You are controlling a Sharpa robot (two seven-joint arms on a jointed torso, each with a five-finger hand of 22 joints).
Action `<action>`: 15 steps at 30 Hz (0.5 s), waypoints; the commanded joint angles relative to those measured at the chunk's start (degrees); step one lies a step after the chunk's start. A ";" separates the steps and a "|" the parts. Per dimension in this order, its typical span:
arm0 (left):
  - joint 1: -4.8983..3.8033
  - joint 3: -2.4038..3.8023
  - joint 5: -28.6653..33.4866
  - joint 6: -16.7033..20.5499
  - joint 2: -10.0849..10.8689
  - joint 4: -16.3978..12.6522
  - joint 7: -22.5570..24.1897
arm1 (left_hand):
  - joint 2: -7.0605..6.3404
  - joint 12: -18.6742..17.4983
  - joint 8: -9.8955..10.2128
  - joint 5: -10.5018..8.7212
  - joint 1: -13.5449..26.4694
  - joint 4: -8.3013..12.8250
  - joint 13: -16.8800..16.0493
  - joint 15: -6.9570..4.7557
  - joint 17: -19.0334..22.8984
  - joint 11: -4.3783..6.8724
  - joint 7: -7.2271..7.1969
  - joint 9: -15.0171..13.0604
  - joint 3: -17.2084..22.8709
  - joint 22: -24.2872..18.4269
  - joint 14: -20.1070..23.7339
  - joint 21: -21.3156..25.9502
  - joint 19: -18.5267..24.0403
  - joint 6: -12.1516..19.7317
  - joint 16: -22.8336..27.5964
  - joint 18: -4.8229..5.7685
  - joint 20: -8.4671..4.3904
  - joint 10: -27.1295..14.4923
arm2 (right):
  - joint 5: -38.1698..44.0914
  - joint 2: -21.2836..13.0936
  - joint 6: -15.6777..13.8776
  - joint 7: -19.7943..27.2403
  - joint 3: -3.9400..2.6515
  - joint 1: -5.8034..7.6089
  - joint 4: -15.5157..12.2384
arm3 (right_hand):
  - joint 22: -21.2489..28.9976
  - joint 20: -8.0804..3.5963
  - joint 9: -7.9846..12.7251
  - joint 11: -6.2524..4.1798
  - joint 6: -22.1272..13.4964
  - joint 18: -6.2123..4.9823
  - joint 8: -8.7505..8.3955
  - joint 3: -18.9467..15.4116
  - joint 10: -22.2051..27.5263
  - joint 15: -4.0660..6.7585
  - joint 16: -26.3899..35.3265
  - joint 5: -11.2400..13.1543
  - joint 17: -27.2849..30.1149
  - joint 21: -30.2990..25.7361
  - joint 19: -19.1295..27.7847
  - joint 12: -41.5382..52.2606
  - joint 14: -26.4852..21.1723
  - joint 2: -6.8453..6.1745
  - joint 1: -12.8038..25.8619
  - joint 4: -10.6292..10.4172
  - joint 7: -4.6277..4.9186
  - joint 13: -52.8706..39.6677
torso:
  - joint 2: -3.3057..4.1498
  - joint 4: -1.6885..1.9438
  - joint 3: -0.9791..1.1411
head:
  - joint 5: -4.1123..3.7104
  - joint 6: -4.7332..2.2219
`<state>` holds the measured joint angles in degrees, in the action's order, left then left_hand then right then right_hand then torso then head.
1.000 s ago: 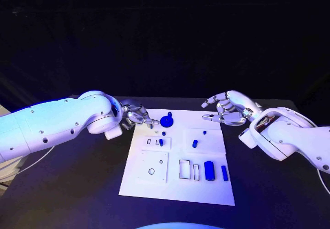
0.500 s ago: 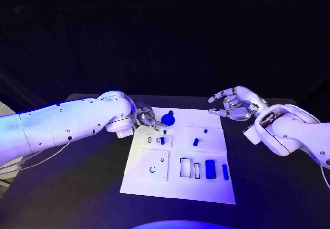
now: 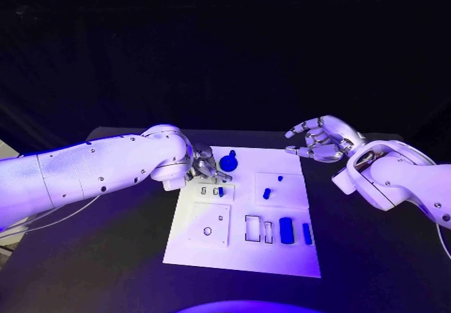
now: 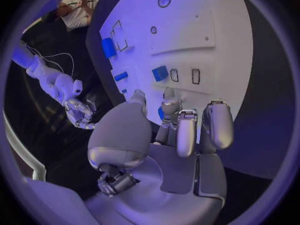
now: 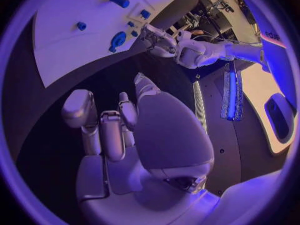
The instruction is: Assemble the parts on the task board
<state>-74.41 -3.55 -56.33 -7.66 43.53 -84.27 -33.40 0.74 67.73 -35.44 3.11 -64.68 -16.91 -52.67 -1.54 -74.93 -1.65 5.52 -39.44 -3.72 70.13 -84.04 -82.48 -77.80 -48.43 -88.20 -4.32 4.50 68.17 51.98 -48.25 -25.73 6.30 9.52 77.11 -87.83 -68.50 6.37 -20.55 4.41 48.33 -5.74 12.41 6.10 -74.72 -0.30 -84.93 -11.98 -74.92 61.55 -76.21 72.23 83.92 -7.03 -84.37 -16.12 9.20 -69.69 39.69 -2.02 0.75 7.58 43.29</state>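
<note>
- My left hand (image 3: 205,167) hangs over the far left part of the task board (image 3: 240,257), just left of the round blue part (image 3: 229,163) that lies near the far edge.
- Its fingers (image 4: 178,130) are curled in and close together; I cannot tell whether anything small sits between them, though the left wrist view shows a touch of blue right at the fingertips.
- My right hand (image 3: 321,142) hovers beyond the far right corner of the board, over the black table (image 3: 94,261), well apart from every part.
- Its fingers (image 5: 106,130) are half curled, spread from the thumb, and hold nothing.
- Just near of my left hand, the small raised plate carries two little slots, and a small blue part (image 3: 221,192) stands at the right one.
- Right of that, another raised plate bears a short blue peg (image 3: 267,193), with a tiny blue part (image 3: 280,178) farther off.
- Along the near right of the board lie a wide blue block (image 3: 285,231) and a slim blue bar (image 3: 307,234), side by side, just right of two empty rectangular outlines.
- The near left plate shows a round hole (image 3: 206,231).
</note>
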 commanded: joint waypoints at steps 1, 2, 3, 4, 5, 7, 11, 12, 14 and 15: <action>-0.09 -0.05 0.26 -4.15 -0.41 -0.09 -0.75 | 0.44 -0.13 -0.35 -0.22 -0.06 0.06 0.05 -0.29 -11.50 0.10 0.08 -0.10 -0.40 -0.02 -4.47 0.28 0.39 0.38 0.25 0.26 -0.16 -0.49 | 0.03 0.12 0.10 -0.22 -0.04 0.02 0.03 | 0.01 -0.33 -0.08 -0.04 0.03 -0.49 0.38 -0.08 0.30 0.24 0.18 -0.26 -4.11 -0.05 0.02 -0.27 3.41 -0.47 0.00 -0.39 0.12 0.05 | 0.00 0.04 -0.03 | -0.04 0.05; -0.09 -0.09 0.27 -4.30 -0.47 -0.12 -0.77 | 0.53 -0.10 -0.35 -0.23 -0.17 0.08 -0.04 -0.28 -11.56 0.09 0.09 -0.17 -0.45 0.02 -4.50 0.27 0.38 0.42 0.22 0.27 -0.15 -0.47 | 0.04 0.14 0.11 -0.24 -0.04 0.02 0.04 | 0.01 -0.33 -0.08 -0.04 0.03 -0.49 0.38 -0.08 0.30 0.24 0.18 -0.26 -4.11 -0.05 0.02 -0.27 3.41 -0.47 0.00 -0.39 0.12 0.05 | -0.01 0.01 -0.02 | -0.04 0.09; -0.09 -0.14 0.29 -4.47 -0.55 -0.16 -0.78 | 0.61 -0.10 -0.36 -0.22 -0.30 0.10 -0.07 -0.27 -11.57 0.08 0.09 -0.25 -0.50 0.09 -4.50 0.25 0.35 0.44 0.22 0.28 -0.14 -0.47 | 0.04 0.16 0.12 -0.25 -0.04 0.02 0.05 | 0.01 -0.33 -0.08 -0.04 0.03 -0.49 0.38 -0.08 0.30 0.24 0.18 -0.26 -4.11 -0.05 0.02 -0.27 3.41 -0.47 0.00 -0.39 0.12 0.05 | -0.01 0.00 -0.02 | -0.04 0.10; -0.09 -0.19 0.30 -4.61 -0.60 -0.19 -0.79 | 0.71 -0.12 -0.38 -0.22 -0.53 0.12 -0.08 -0.27 -11.56 0.08 0.09 -0.36 -0.56 0.07 -4.49 0.27 0.37 0.48 0.23 0.28 -0.13 -0.50 | 0.05 0.18 0.12 -0.27 -0.04 0.02 0.05 | 0.01 -0.33 -0.08 -0.04 0.03 -0.49 0.38 -0.08 0.30 0.24 0.18 -0.26 -4.11 -0.05 0.02 -0.27 3.41 -0.47 0.00 -0.39 0.12 0.05 | -0.01 -0.01 -0.02 | -0.03 0.12; -0.08 -0.25 0.31 -4.75 -0.62 -0.21 -0.80 | 0.71 -0.12 -0.38 -0.22 -0.53 0.12 -0.08 -0.27 -11.56 0.08 0.09 -0.36 -0.56 0.07 -4.49 0.27 0.37 0.48 0.23 0.28 -0.13 -0.50 | 0.06 0.20 0.13 -0.28 -0.04 0.02 0.05 | 0.01 -0.33 -0.08 -0.04 0.03 -0.49 0.38 -0.08 0.30 0.24 0.18 -0.26 -4.11 -0.05 0.02 -0.27 3.41 -0.47 0.00 -0.39 0.12 0.05 | 0.02 -0.04 -0.01 | -0.01 0.14; -0.07 -0.34 0.32 -4.88 -0.60 -0.17 -0.81 | 0.86 -0.14 -0.40 -0.22 -0.84 0.13 -0.08 -0.26 -11.56 0.07 0.09 -0.51 -0.63 0.05 -4.49 0.29 0.40 0.52 0.24 0.27 -0.11 -0.54 | 0.08 0.19 0.15 -0.31 -0.04 0.02 0.03 | 0.01 -0.33 -0.08 -0.04 0.03 -0.49 0.38 -0.08 0.30 0.24 0.18 -0.26 -4.11 -0.05 0.02 -0.27 3.41 -0.47 0.00 -0.39 0.12 0.05 | 0.03 -0.02 -0.01 | 0.03 0.17; -0.07 -0.49 0.33 -5.01 -0.54 0.10 -0.82 | 1.14 -0.19 -0.42 -0.22 -1.42 0.14 -0.09 -0.25 -11.54 0.07 0.10 -0.76 -0.74 0.06 -4.47 0.30 0.42 0.61 0.26 0.27 -0.09 -0.60 | 0.11 0.12 0.11 -0.38 -0.04 0.02 0.01 | 0.03 -0.33 -0.10 -0.05 0.01 -0.50 0.43 -0.05 0.30 0.25 0.20 -0.35 -4.09 -0.11 0.03 -0.28 3.41 -0.45 -0.02 -0.36 0.11 0.07 | 0.00 0.12 0.00 | -0.13 0.29; -0.06 -0.52 0.34 -5.05 -0.51 0.14 -0.81 | 1.23 -0.18 -0.42 -0.22 -1.58 0.14 -0.14 -0.25 -11.56 0.07 0.10 -0.83 -0.76 0.04 -4.47 0.31 0.44 0.63 0.26 0.27 -0.09 -0.59 | 0.13 0.11 0.10 -0.40 -0.04 0.02 0.00 | 0.03 -0.33 -0.10 -0.05 0.01 -0.50 0.43 -0.05 0.30 0.25 0.20 -0.35 -4.09 -0.11 0.03 -0.28 3.41 -0.45 -0.02 -0.36 0.11 0.07 | -0.02 0.14 0.00 | -0.15 0.30; -0.04 -0.59 0.47 -5.17 -0.47 0.17 -0.79 | 1.33 -0.20 -0.42 -0.22 -1.76 0.15 -0.12 -0.24 -11.56 0.07 0.10 -0.90 -0.79 0.07 -4.47 0.30 0.42 0.65 0.26 0.27 -0.08 -0.61 | 0.17 0.12 0.09 -0.43 -0.04 0.02 -0.02 | 0.16 -0.34 -0.11 -0.05 0.01 -0.54 0.45 -0.05 0.33 0.25 0.21 -0.38 -4.07 -0.28 0.11 -0.31 3.40 -0.43 -0.01 -0.36 0.11 0.11 | 0.01 0.09 -0.01 | -0.12 0.27; -0.03 -0.62 0.56 -5.26 -0.46 0.19 -0.79 | 1.42 -0.20 -0.42 -0.22 -1.92 0.15 -0.15 -0.24 -11.56 0.07 0.10 -0.97 -0.81 0.08 -4.47 0.30 0.42 0.67 0.26 0.27 -0.08 -0.61 | 0.18 0.13 0.08 -0.43 -0.04 0.02 -0.02 | 0.16 -0.34 -0.11 -0.05 0.01 -0.54 0.45 -0.05 0.33 0.25 0.21 -0.38 -4.07 -0.28 0.11 -0.31 3.40 -0.43 -0.01 -0.36 0.11 0.11 | 0.02 0.07 -0.02 | -0.11 0.28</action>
<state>-74.40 -4.18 -56.27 -11.23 43.13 -84.06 -34.07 2.26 67.72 -35.64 3.11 -66.20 -16.75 -52.76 -1.53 -74.92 -1.44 5.72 -40.39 -4.19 70.13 -84.04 -82.48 -77.80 -48.23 -88.20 -4.33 4.50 67.97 51.97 -48.15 -25.74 5.83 9.51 77.12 -87.79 -68.38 6.37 -20.58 4.41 48.32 -5.74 12.64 6.10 -74.72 -0.30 -84.93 -11.98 -74.91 61.56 -76.21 72.23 83.92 -7.03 -84.38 -16.12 9.20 -69.63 39.69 -1.95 0.74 7.47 43.56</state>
